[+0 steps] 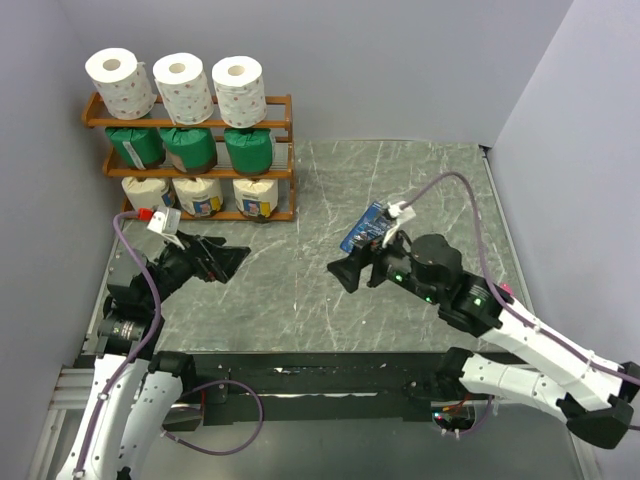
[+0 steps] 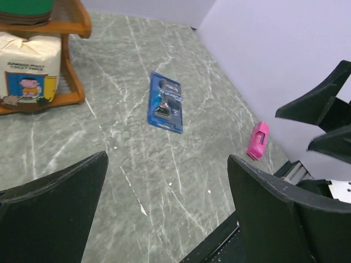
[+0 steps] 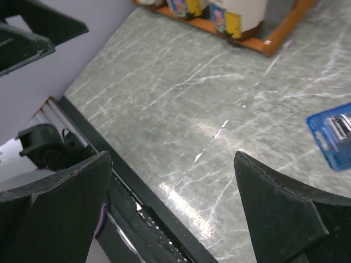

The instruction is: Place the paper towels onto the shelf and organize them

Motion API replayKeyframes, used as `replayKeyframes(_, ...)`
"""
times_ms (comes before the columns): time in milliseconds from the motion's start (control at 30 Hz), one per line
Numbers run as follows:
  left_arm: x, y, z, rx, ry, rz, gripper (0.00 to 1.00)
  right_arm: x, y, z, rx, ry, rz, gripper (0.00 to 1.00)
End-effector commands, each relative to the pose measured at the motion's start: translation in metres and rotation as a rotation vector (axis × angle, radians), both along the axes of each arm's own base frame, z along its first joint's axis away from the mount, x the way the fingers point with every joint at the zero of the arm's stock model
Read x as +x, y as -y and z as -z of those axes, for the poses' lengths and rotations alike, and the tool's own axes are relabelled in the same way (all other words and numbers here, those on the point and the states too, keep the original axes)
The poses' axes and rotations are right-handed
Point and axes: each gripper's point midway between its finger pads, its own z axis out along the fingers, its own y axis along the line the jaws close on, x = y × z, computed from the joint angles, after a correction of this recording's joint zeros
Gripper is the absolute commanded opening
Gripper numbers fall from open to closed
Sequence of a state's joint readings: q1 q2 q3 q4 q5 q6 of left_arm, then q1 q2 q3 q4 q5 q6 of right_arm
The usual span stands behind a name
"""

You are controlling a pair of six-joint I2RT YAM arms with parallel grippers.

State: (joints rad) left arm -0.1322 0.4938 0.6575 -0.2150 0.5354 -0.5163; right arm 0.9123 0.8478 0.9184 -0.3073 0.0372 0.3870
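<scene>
The shelf (image 1: 283, 135) stands at the back left with paper towels on all three tiers. Three bare white rolls (image 1: 182, 88) sit on top, three green-wrapped ones (image 1: 188, 148) in the middle, three cream-wrapped ones (image 1: 199, 196) at the bottom. A cream roll with a blue label (image 2: 28, 68) shows on the shelf (image 2: 71, 98) in the left wrist view. My left gripper (image 1: 232, 261) hangs open and empty in front of the shelf. Near the table's middle my right gripper (image 1: 343, 272) is open and empty too.
A flat dark-blue packet (image 1: 362, 230) lies on the marble table (image 1: 290, 290) just behind the right gripper, also seen as the blue packet (image 2: 166, 102) (image 3: 332, 134) from both wrists. A small pink item (image 2: 258, 140) lies near the right wall. The table's black front edge (image 3: 142, 208) runs below.
</scene>
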Motion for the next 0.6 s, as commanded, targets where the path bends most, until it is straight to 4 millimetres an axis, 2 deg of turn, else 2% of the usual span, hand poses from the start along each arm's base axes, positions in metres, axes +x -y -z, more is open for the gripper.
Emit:
replayKeyframes(0, -0.0048, 0.0093, -0.0111, 0.001, 0.065, 0.072, 0.96, 0.0104, 0.0215, -0.0226, 0.064, 0.06, 0.131, 1.0)
replayKeyframes(133, -0.0056, 0.0107, -0.0107, 0.001, 0.065, 0.081, 0.96, 0.012, 0.0288, -0.0245, 0.035, 0.058, 0.159, 1.0)
replayKeyframes(567, -0.0063, 0.0087, -0.0122, 0.005, 0.075, 0.067, 0.96, 0.0123, 0.0209, -0.0246, 0.041, 0.041, 0.139, 1.0)
